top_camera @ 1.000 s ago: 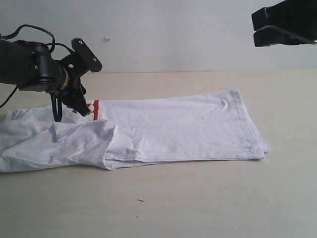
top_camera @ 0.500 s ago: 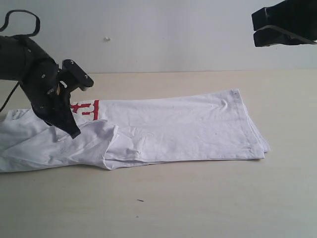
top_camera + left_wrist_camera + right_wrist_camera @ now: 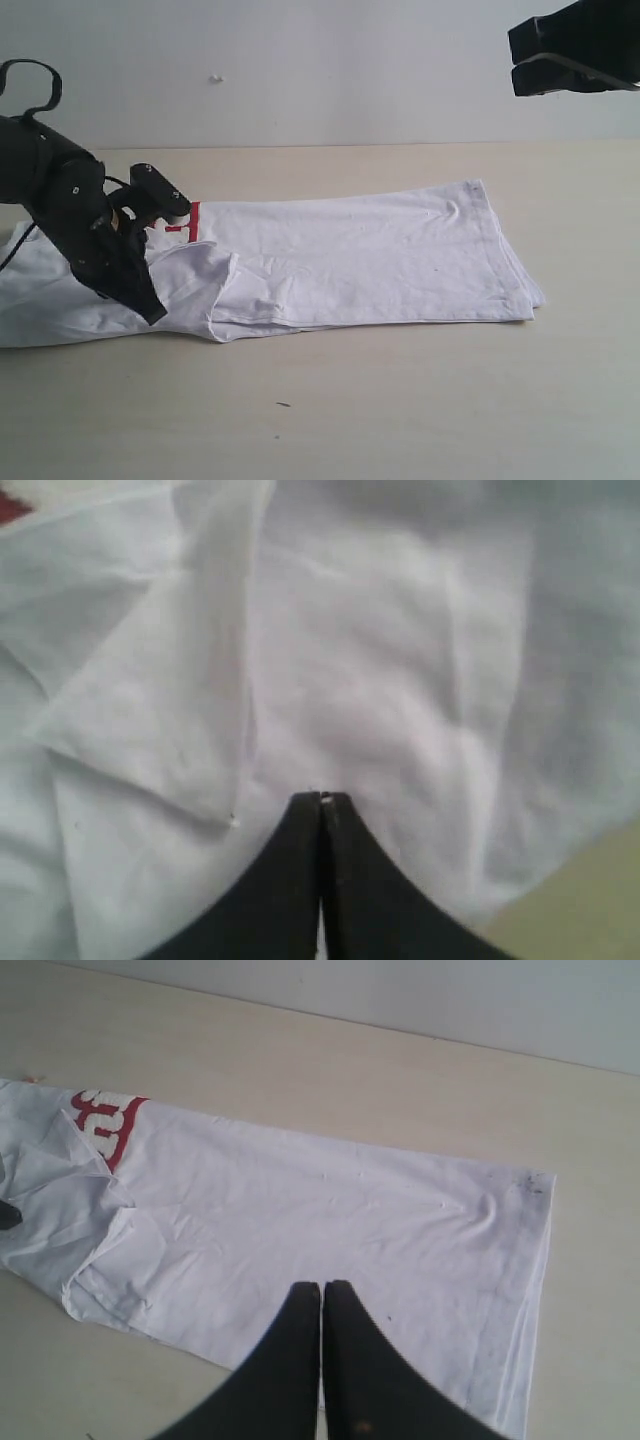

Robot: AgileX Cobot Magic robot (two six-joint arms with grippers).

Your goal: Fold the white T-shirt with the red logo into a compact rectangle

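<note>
left gripper (image 3: 152,312) lowered onto T-shirt (image 3: 350,255), jaws closed

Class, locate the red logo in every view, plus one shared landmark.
Exterior: logo left of centre, beside the left arm.
Left wrist: logo just a sliver at the picture's edge.
Right wrist: logo at the shirt end opposite the hem.
Shared landmark: folded flap beside it.

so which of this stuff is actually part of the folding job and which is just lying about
Part of the job:
- white T-shirt, lying part-folded
- red logo on it
- left gripper, shut, tips on the shirt
- right gripper, shut, raised off the table

Just there:
- small dark speck on the table
- small mark on the wall
</note>
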